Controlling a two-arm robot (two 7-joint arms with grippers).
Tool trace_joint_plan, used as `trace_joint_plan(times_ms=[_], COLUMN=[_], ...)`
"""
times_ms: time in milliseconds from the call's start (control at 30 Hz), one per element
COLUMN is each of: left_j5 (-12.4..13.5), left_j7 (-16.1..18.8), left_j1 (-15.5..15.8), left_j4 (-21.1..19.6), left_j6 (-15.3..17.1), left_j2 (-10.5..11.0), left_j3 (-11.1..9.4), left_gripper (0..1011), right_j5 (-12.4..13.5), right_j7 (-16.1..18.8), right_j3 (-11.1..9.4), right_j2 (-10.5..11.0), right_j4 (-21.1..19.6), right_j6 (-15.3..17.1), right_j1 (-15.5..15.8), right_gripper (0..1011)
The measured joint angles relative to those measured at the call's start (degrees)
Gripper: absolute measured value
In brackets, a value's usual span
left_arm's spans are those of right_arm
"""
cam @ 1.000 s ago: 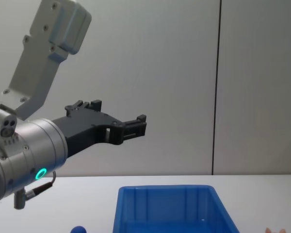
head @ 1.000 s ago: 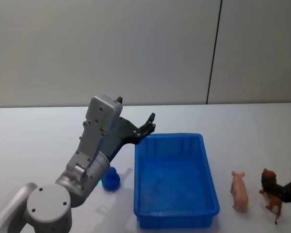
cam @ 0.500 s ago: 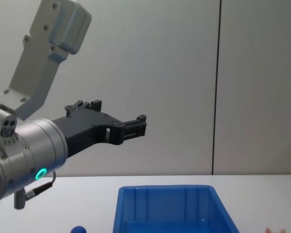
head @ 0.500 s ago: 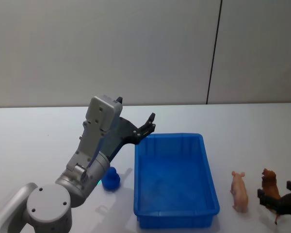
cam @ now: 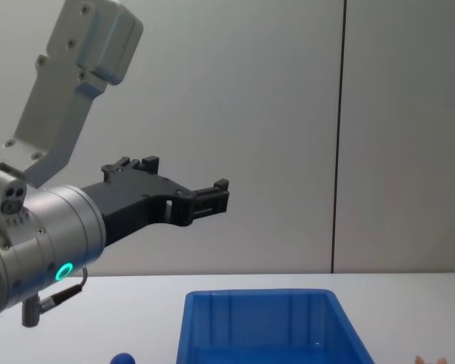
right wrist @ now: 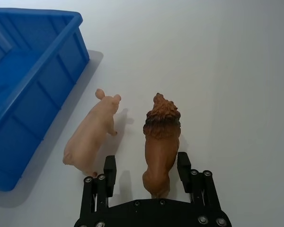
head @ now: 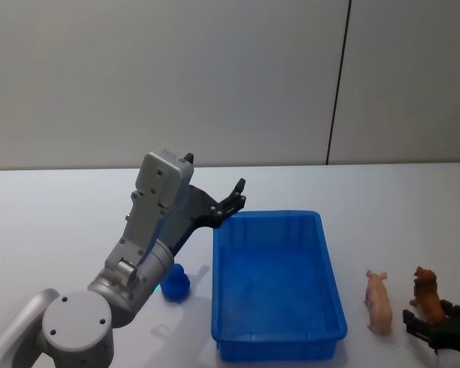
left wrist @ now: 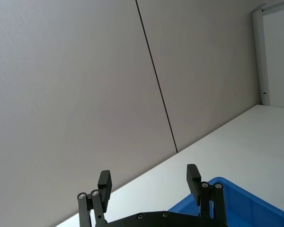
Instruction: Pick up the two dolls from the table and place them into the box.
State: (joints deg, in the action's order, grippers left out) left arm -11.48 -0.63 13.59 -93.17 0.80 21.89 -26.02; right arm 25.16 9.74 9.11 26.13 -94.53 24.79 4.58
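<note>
Over the last second the right gripper [head: 438,331] has slid down toward the lower right corner of the head view. It now sits low behind the brown lion doll [head: 426,287] rather than over it. Nothing else has shifted: the left arm holds the same raised pose at left of centre, and both toys stand where they were.

Seen from the right wrist, the right gripper [right wrist: 146,163] has its fingers [right wrist: 109,169] spread wide. They straddle the hindquarters of the lion doll [right wrist: 162,135], one on each flank, and I can't tell that either is touching yet. The pink pig doll [right wrist: 91,137] stands just beside the lion, between it and the box [right wrist: 47,80]. Both are on the white table [right wrist: 217,71].

The left gripper [left wrist: 149,182] hangs in the air above the far left corner of the box, fingers wide apart and holding nothing.

As for progress, I'd say the job has barely started. The blue box [head: 331,285] at lower centre of the head view looks bare inside, and the pig doll [head: 379,300] and lion are both outside it, to its right. A small blue object [head: 175,282] sits on the table at the box's left. Both grasps, both carries and both drops are left to do, the lion likely first.
</note>
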Motion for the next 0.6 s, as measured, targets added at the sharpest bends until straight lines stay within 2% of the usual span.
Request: trace_joint_plan(times_ms=[100, 200, 300, 367, 400, 533, 600], left_j5=[0.0, 0.0, 0.0, 0.0, 0.0, 0.0, 0.0], left_j7=[0.0, 0.0, 0.0, 0.0, 0.0, 0.0, 0.0], left_j1=[0.0, 0.0, 0.0, 0.0, 0.0, 0.0, 0.0], left_j4=[0.0, 0.0, 0.0, 0.0, 0.0, 0.0, 0.0], left_j6=[0.0, 0.0, 0.0, 0.0, 0.0, 0.0, 0.0], left_j2=[0.0, 0.0, 0.0, 0.0, 0.0, 0.0, 0.0], left_j3=[0.0, 0.0, 0.0, 0.0, 0.0, 0.0, 0.0], left_gripper=[1003, 1003, 1003, 1003, 1003, 1003, 1003], right_j5=[0.0, -0.1, -0.1, 0.0, 0.0, 0.0, -0.1], right_j7=[-0.2, -0.5, -0.7, -0.9, -0.9, -1.4, -1.6], right_j3=[0.1, 0.1, 0.1, 0.1, 0.1, 0.0, -0.1], right_j2=[-0.1, -0.3, -0.3, -0.3, -0.3, -0.3, -0.2], right_j4=[0.2, 0.3, 0.3, 0.3, 0.3, 0.0, -0.4], right_j6=[0.3, 0.5, 0.6, 0.6, 0.6, 0.3, 0.0], right_j1=[-0.1, -0.1, -0.1, -0.1, -0.1, 0.0, 0.0], right_gripper=[781, 643, 586, 484, 484, 340, 305])
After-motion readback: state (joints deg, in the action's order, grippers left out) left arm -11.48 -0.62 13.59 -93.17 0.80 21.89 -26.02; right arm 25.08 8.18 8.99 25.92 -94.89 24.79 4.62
